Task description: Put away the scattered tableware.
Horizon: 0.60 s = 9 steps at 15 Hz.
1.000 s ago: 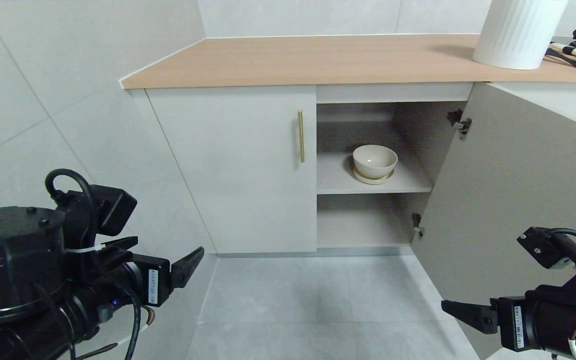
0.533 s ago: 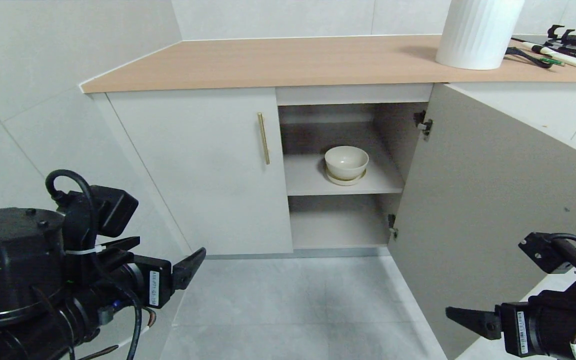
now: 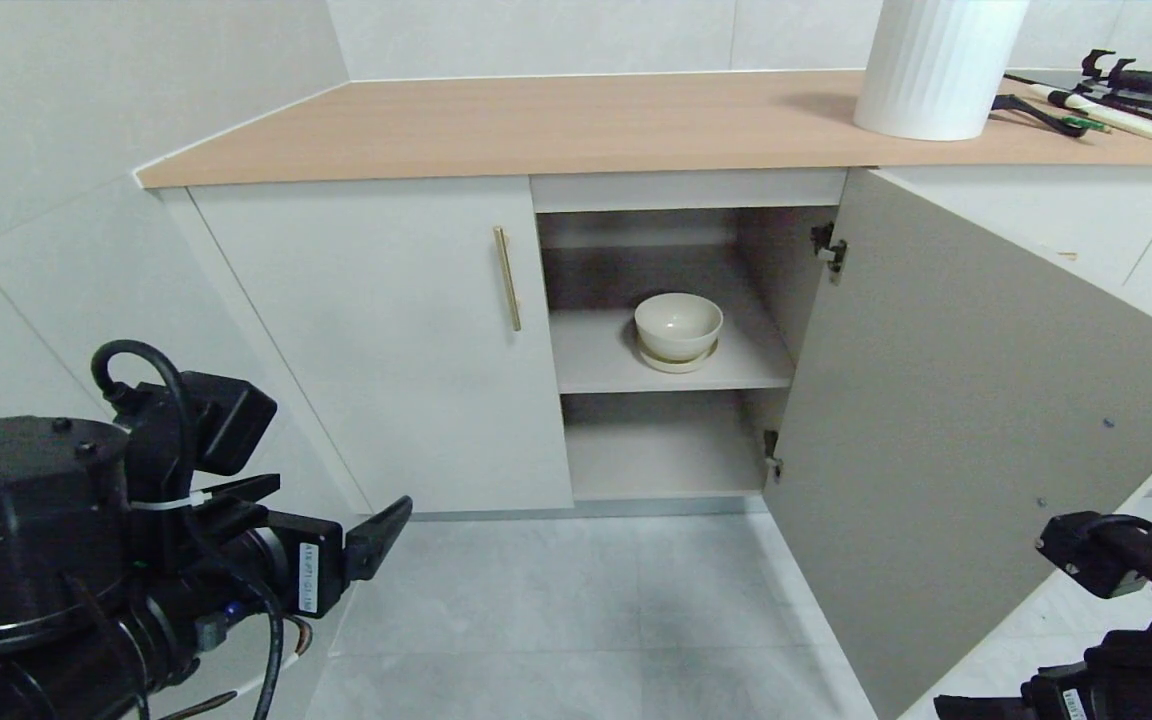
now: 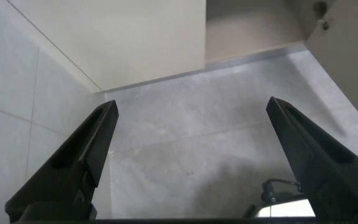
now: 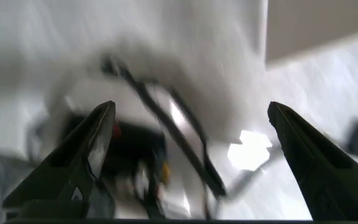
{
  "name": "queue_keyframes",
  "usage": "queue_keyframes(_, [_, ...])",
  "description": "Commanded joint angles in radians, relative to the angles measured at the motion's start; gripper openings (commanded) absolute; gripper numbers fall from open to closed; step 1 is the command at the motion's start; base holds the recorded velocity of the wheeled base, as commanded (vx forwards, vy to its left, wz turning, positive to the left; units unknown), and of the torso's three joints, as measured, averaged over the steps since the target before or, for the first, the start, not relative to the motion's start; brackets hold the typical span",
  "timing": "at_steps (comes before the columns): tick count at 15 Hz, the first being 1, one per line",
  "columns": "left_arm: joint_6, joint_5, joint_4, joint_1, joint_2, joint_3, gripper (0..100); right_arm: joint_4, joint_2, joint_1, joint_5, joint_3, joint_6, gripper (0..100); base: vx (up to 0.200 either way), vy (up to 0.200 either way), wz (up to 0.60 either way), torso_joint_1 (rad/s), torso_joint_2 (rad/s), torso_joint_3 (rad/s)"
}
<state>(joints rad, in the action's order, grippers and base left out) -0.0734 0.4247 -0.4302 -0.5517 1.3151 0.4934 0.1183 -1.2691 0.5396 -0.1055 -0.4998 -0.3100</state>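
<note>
The bowl (image 3: pixel 678 325) is seen seated on a small plate (image 3: pixel 677 362), and both are found on the upper shelf (image 3: pixel 591 360) of the cabinet, midway between its side edges and nearer its front edge. The right door (image 3: pixel 936 420) is swung wide open; the left door (image 3: pixel 386 330) is shut, its gold handle (image 3: pixel 507 278) upright. On the bench (image 3: pixel 536 120), a white ribbed container (image 3: pixel 939 65) is stood near the right end, with utensils (image 3: pixel 1106 100) laid just beside it. The left gripper (image 4: pixel 191 109) is held low over the floor (image 3: pixel 556 620), jaws spread wide, nothing gripped. The right gripper (image 5: pixel 191 109) is held low beside the open door, jaws likewise parted and empty.
</note>
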Motion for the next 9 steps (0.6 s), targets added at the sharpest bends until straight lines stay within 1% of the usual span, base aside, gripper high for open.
queue_keyframes(1, [0.000, 0.000, -0.001, -0.001, 0.001, 0.001, 100, 0.061, 0.010, -0.033, -0.046, -0.054, 0.006, 100, 0.000, 0.000, 0.00, 0.000, 0.00, 0.000])
queue_keyframes(2, [0.000, 0.000, -0.001, -0.001, 0.001, 0.001, 100, 0.070, 0.013, -0.078, -0.079, -0.066, 0.012, 100, 0.000, 0.000, 0.00, 0.000, 0.00, 0.000])
queue_keyframes(3, [0.000, -0.001, -0.001, -0.001, 0.003, -0.001, 100, 0.098, 0.016, -0.145, -0.111, -0.086, 0.038, 100, 0.000, 0.000, 0.00, 0.000, 0.00, 0.000])
queue_keyframes(5, [0.000, -0.003, -0.001, -0.001, 0.003, -0.006, 100, 0.192, 0.045, -0.297, -0.121, -0.138, 0.138, 100, 0.000, 0.000, 0.00, 0.000, 0.00, 0.000])
queue_keyframes(6, [0.000, -0.003, -0.001, -0.001, 0.003, -0.006, 100, 0.230, 0.070, -0.355, -0.114, -0.161, 0.177, 100, 0.000, 0.000, 0.00, 0.000, 0.00, 0.000])
queue_keyframes(7, [0.000, -0.003, -0.001, -0.001, 0.003, -0.006, 100, 0.236, 0.085, -0.379, -0.102, -0.169, 0.200, 100, 0.000, 0.000, 0.00, 0.000, 0.00, 0.000])
queue_keyframes(9, [0.000, -0.001, -0.001, -0.001, 0.003, -0.007, 100, 0.236, 0.086, -0.380, -0.098, -0.167, 0.203, 100, 0.000, 0.000, 0.00, 0.000, 0.00, 0.000])
